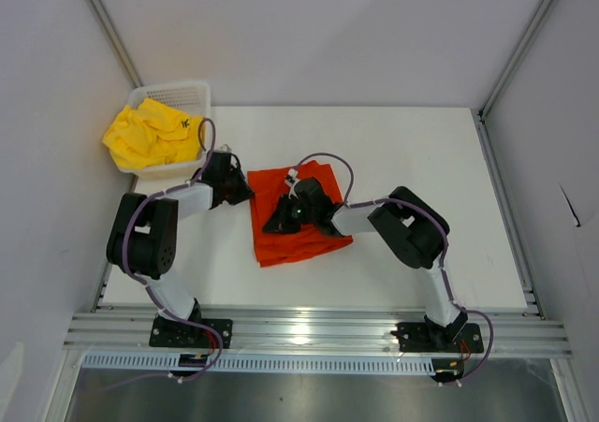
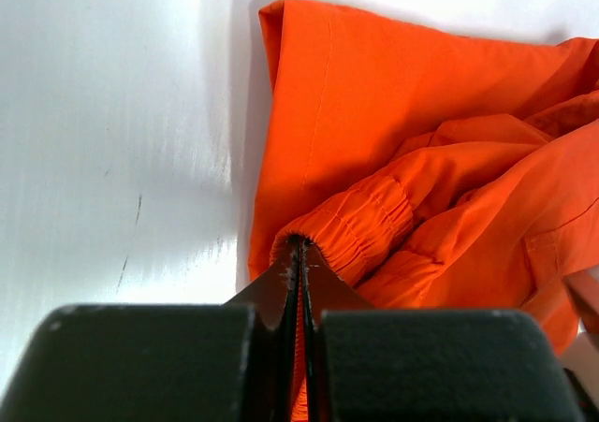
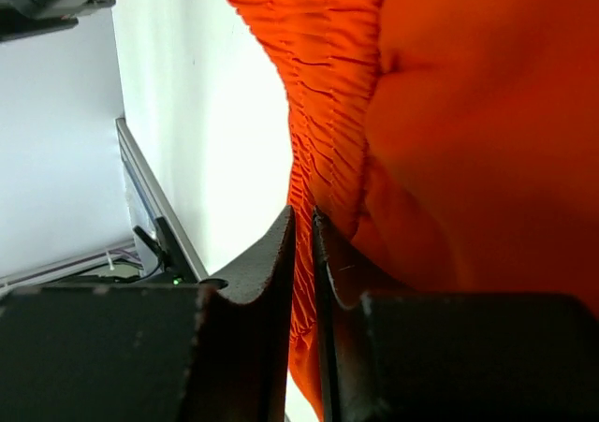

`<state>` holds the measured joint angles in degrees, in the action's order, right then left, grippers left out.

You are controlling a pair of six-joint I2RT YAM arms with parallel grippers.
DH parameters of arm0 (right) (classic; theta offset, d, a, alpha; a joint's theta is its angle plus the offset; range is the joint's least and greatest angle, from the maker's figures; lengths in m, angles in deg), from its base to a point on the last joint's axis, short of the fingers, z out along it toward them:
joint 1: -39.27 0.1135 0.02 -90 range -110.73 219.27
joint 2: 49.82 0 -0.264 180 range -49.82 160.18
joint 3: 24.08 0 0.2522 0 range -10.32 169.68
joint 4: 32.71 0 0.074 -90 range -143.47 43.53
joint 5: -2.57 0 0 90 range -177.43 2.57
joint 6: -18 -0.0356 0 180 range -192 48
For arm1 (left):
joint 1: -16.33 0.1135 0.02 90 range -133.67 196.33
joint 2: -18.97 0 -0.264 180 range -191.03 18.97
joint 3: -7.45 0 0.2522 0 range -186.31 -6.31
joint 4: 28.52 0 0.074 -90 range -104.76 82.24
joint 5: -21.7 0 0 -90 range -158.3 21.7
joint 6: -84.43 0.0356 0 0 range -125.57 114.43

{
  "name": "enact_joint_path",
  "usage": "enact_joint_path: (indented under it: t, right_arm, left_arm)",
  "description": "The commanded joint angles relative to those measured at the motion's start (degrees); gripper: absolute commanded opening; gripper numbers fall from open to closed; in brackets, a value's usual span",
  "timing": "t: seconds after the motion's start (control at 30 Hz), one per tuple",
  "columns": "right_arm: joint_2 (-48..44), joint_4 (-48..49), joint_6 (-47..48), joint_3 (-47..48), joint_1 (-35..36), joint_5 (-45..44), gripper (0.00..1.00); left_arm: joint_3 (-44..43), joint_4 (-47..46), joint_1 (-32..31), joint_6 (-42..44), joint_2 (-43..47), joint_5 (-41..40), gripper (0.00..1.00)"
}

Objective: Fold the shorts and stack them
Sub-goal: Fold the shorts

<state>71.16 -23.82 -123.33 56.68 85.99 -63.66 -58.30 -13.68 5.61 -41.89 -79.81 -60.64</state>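
The orange-red shorts lie crumpled in the middle of the white table. My left gripper is at their upper left edge. In the left wrist view it is shut on the gathered elastic waistband. My right gripper rests over the shorts' left half. In the right wrist view its jaws are pinched on the ribbed waistband, with orange cloth running between them. The yellow shorts, with a small black logo, are bunched in the basket at the back left.
The white mesh basket stands at the table's back left corner. An aluminium rail runs along the near edge by the arm bases. Grey walls and slanted frame posts close in both sides.
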Motion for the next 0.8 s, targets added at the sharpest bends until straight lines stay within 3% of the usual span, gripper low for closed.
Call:
enact_joint_path:
  t: [0.0, 0.23, 0.33, 0.4, 0.5, 0.63, 0.77]
  right_arm:
    - [0.74, -1.38, 2.19, -0.91, 2.14, -4.07, 0.15]
    - [-1.28, -0.16, 3.86, -1.96, 2.41, -5.40, 0.15]
    - [-3.65, -0.50, 4.66, -1.35, 1.89, -4.79, 0.17]
    - [-5.85, -1.03, 5.27, -1.00, 1.62, -4.26, 0.17]
    - [-8.92, -3.30, 6.15, -0.56, 1.27, -4.69, 0.25]
    - [-13.05, -5.69, 6.59, -1.35, 0.13, -5.75, 0.45]
    - [-17.18, -10.15, 8.35, -2.40, -1.89, -6.88, 0.52]
  left_arm:
    - [-2.59, 1.02, 1.14, 1.69, 1.40, -0.37, 0.00]
    - [-5.32, 3.49, 1.14, 1.16, 4.20, 1.48, 0.00]
    - [-5.32, 4.63, 1.32, 1.16, 6.75, 1.65, 0.10]
    - [-5.32, 5.85, 2.10, 1.16, 9.65, 2.00, 0.22]
    - [-4.01, 5.60, 2.46, 0.63, 14.05, 3.32, 0.32]
    - [-0.93, 3.58, 2.37, 0.28, 18.27, 7.01, 0.37]
    - [1.27, 2.70, 1.23, 1.51, 20.21, 8.33, 0.41]
